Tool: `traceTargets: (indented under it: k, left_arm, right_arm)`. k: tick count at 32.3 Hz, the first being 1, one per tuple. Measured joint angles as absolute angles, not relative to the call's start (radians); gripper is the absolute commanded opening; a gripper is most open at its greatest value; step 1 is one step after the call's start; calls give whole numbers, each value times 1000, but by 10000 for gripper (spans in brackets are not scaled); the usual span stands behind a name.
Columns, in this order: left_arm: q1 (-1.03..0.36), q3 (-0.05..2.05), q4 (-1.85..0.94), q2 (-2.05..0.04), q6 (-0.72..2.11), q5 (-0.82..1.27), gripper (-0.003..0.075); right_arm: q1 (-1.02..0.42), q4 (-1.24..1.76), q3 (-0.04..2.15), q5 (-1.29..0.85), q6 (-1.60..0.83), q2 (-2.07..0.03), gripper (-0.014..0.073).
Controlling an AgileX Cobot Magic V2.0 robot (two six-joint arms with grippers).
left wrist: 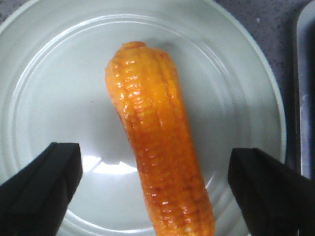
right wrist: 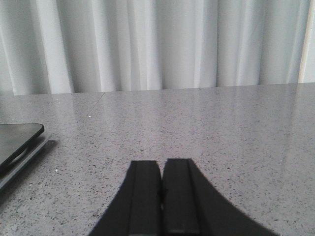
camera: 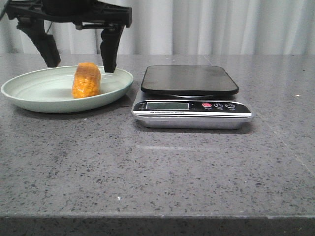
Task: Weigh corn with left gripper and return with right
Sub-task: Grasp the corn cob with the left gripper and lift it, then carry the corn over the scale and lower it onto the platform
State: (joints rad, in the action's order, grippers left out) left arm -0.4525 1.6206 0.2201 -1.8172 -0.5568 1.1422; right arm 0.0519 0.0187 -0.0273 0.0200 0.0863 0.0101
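Note:
The orange-yellow corn (camera: 86,80) lies on the pale green plate (camera: 29,93) at the left of the table. My left gripper (camera: 78,66) hangs over the plate, open, with one dark finger on each side of the cob and not touching it. In the left wrist view the corn (left wrist: 157,147) lies between the two fingertips (left wrist: 42,182), with a clear gap on both sides of it. My right gripper (right wrist: 161,169) is shut and empty, low over bare table; it is out of the front view.
A digital kitchen scale (camera: 189,81) with a dark platform stands right of the plate, display facing front. Its edge shows in the right wrist view (right wrist: 17,142). A white curtain hangs behind the grey speckled table (camera: 157,167).

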Motion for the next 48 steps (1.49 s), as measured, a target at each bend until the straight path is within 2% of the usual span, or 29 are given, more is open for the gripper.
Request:
traceTargets:
  k: [8,10,13,18,20,21,23,32,45,48]
  left_arm:
    - [-415,1621,157,-1878,-563,1142,648]
    - [-405,1621,150,-1889,-565,1140,624]
    - [-399,1621,144,-1903,-565,1140,518]
    - [-398,1626,136,-1909,-565,1129,234]
    - [-398,1627,136,-1909,-565,1121,139]
    - [-398,1630,136,-1909,-565,1121,116]
    - [-398,1638,136,-1911,-565,1121,137]
    - [-417,1773,111,-1914,-565,1132,137]
    - [-588,1896,94,-1926,-525,1066,141]
    - [-618,1899,92,-1948,-524,1053,204]
  right_arm:
    - [52,19,-27,20,86,10,138]
    - [52,19,-27,20,86,10,138]
    - [52,19,-27,20,86,10,138]
    - [52,19,-27,20,86,10,138]
    - [52,19,-27,20,86,10,138]
    - [52,19,-27,20,86,10,138]
    - [52,19,-27,20,86,10,138]
    - [52,19,-27,20,86,10,138]
    - [52,19,-27,20,86,10,138]
    - [52,19,-27,20,86,10,138]
